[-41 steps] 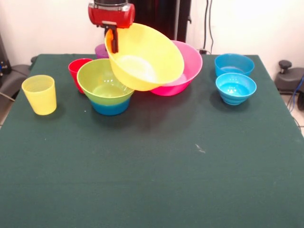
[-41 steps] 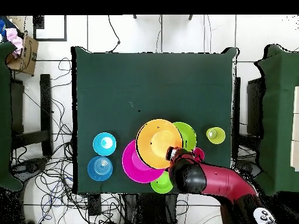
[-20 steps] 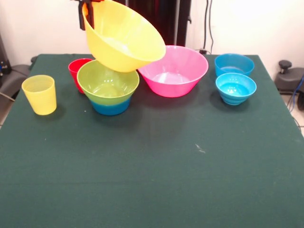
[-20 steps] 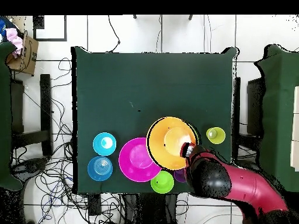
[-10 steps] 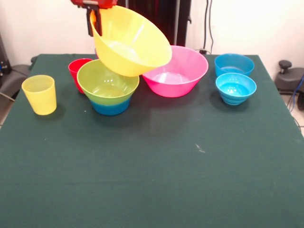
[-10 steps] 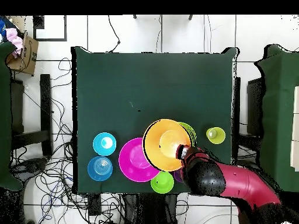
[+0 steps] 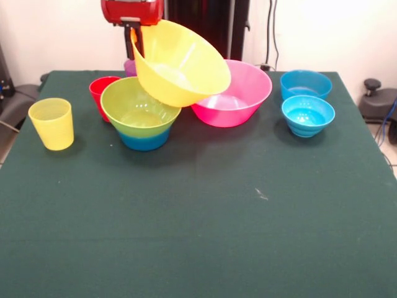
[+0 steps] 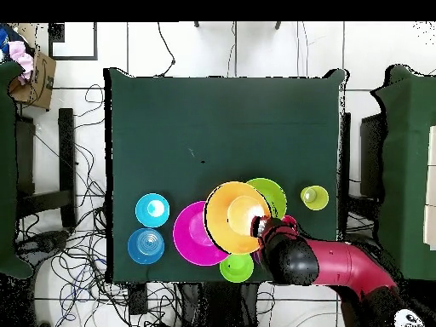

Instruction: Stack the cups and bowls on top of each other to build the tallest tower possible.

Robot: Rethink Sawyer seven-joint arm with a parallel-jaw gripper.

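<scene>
My gripper (image 7: 138, 48) is shut on the rim of the large orange bowl (image 7: 183, 65), which looks yellow in the front view. The bowl hangs tilted in the air above the gap between the green bowl (image 7: 140, 108) and the pink bowl (image 7: 239, 93). The green bowl sits nested in a blue bowl (image 7: 145, 140). A red cup (image 7: 99, 92) and a purple cup (image 7: 129, 66) stand behind it, and a yellow cup (image 7: 52, 123) stands apart at the left. From overhead, the orange bowl (image 8: 234, 215) overlaps the pink bowl (image 8: 189, 237) and the gripper (image 8: 260, 226) is at its rim.
Two more blue bowls (image 7: 306, 83) (image 7: 307, 115) stand at the right of the green table (image 7: 205, 223). A small green bowl (image 8: 237, 268) sits near the table edge by the arm (image 8: 332, 266) in the overhead view. Cables lie on the floor around the table.
In the front view the gripper and orange bowl rose and swung left over the green bowl, then came back right and lower, toward the pink bowl. The pink bowl shifted slightly right; the other things stayed put.
</scene>
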